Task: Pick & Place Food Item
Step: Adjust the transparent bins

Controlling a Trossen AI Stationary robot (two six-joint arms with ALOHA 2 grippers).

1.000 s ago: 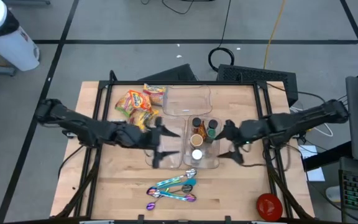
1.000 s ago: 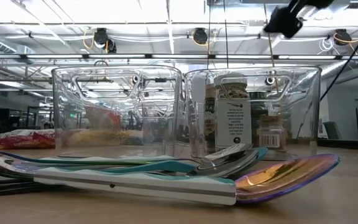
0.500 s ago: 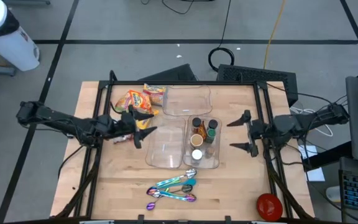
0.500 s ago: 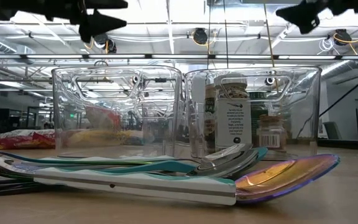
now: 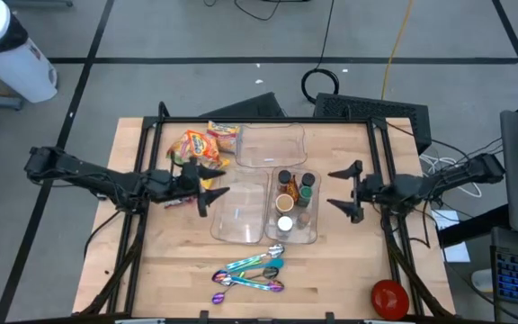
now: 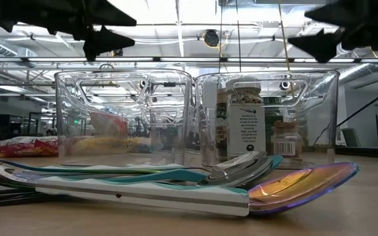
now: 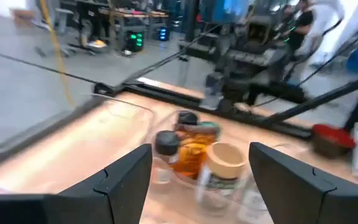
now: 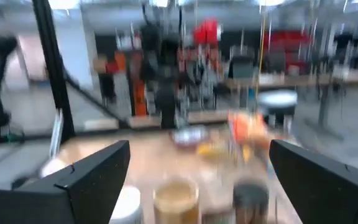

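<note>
Left hand (image 5: 207, 178) open beside crinkled orange-yellow snack bags (image 5: 194, 147).

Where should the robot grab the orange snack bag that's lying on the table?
Probably best from straight above. The orange snack bag lies flat on the table, beside the empty clear bin, so there is no upright side to grip. Pinching the crinkly middle or its free edge should work. The left end effector, open, is right next to it.
</note>
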